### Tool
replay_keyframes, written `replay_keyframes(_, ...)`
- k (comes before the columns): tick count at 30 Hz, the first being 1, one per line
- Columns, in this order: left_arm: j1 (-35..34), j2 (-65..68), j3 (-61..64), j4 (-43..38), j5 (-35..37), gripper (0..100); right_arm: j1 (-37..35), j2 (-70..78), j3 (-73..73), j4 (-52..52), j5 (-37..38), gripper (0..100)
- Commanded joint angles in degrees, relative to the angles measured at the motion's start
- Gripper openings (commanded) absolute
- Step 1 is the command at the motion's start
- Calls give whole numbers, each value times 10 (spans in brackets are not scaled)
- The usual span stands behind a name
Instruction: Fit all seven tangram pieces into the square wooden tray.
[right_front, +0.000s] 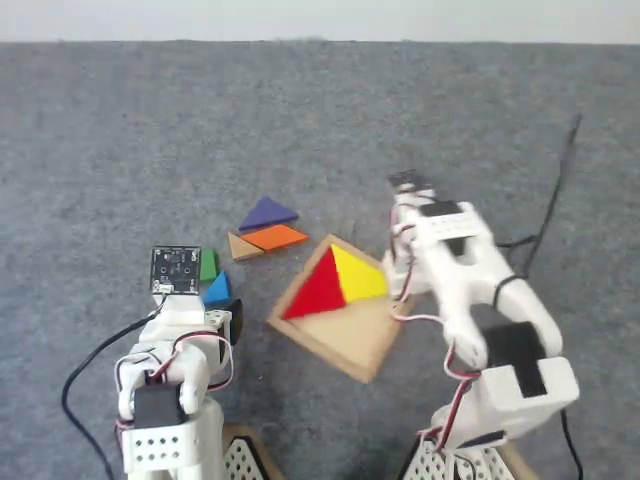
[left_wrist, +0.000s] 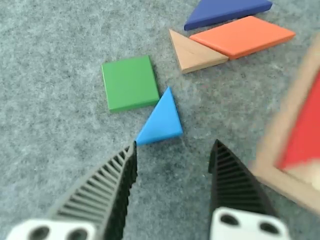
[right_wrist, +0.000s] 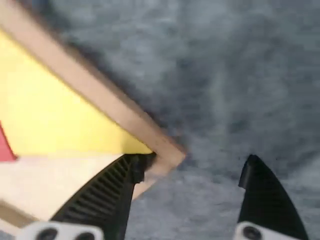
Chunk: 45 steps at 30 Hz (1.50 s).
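Left gripper (left_wrist: 175, 144) spread before blue triangle (left_wrist: 161, 122) — right gripper (right_wrist: 193, 159) spread astride tray (right_wrist: 100, 92) corner

High view, left of centre: green square (right_front: 208, 264) mostly behind the left arm (right_front: 176, 272), a thin strip visible. Blue triangle (right_front: 217, 290) has its lower edge under the same arm. Right of centre: right arm (right_front: 455, 255) covers the tray (right_front: 315, 348) at its right corner.

Left wrist view: tray (left_wrist: 287, 115) and red triangle (left_wrist: 305, 135) blurred, both cut by the frame edge. Dark blue triangle (left_wrist: 225, 11) also clipped.

Right wrist view: tray rim (right_wrist: 100, 95) smeared. Yellow triangle (right_wrist: 50, 100) and red triangle (right_wrist: 4, 145) run off frame.
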Motion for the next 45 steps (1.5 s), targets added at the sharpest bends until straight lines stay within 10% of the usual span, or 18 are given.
replay_keyframes(1, -1, -11, -6, 3, -3, 234, 94, 11, -58, -11, 25, 292)
replay_keyframes(23, -1, -11, -6, 3, -3, 234, 125, 265, -520, 171, 65, 292)
replay_keyframes(37, -1, -11, -6, 3, -3, 234, 105, 15, -135, 72, 130, 292)
replay_keyframes(45, -1, -11, -6, 3, -3, 234, 104, 127, -186, 36, 109, 292)
